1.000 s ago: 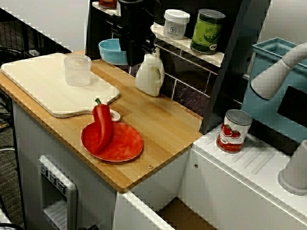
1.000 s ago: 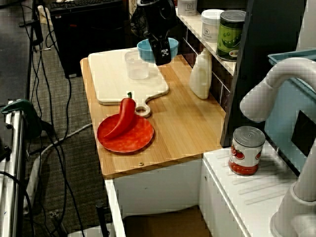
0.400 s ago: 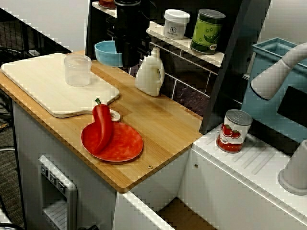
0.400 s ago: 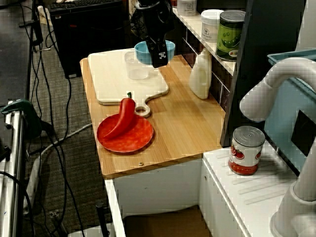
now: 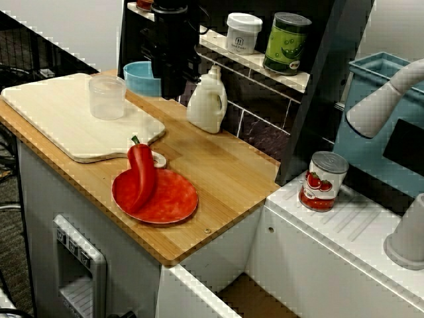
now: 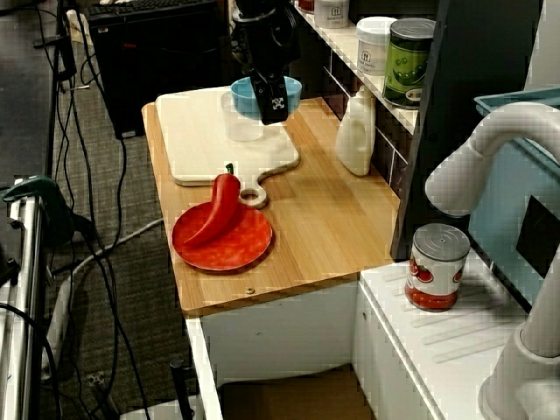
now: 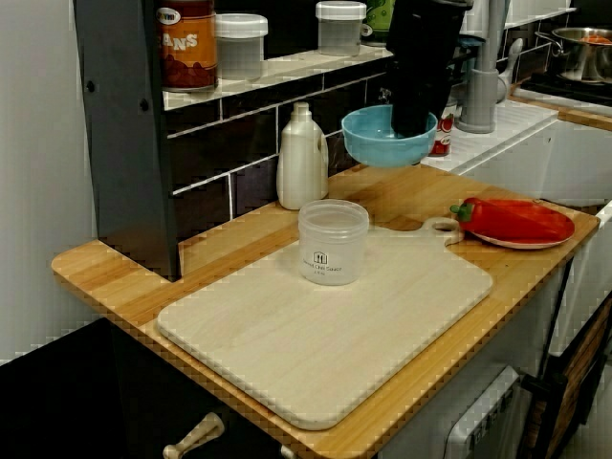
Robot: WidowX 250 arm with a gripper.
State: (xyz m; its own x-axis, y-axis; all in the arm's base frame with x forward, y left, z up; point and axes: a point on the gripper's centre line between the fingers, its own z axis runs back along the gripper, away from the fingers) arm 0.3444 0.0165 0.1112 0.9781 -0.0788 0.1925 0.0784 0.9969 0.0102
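My black gripper (image 7: 413, 122) is shut on the rim of a light blue bowl (image 7: 378, 143) and holds it in the air above the wooden counter. In the low view from the board's end the bowl hangs behind and to the right of a clear plastic cup (image 7: 333, 241), which stands on the pale cutting board (image 7: 316, 335). The front view shows the bowl (image 5: 139, 76) just left of the gripper (image 5: 171, 74), close behind the cup (image 5: 106, 97). From the high side view the bowl (image 6: 247, 94) overlaps the cup's top (image 6: 241, 122). The fingertips are hidden by the bowl.
A white bottle (image 5: 207, 101) stands against the tiled back wall right of the gripper. A red pepper (image 5: 141, 175) lies on a red plate (image 5: 173, 200) near the counter's front edge. Jars and a green can (image 5: 287, 42) sit on the shelf above; a tomato can (image 5: 322, 181) stands on the white drainer.
The gripper has carried the blue bowl leftward along the back of the counter, from beside the white bottle to just behind the clear cup. Everything else stayed put.
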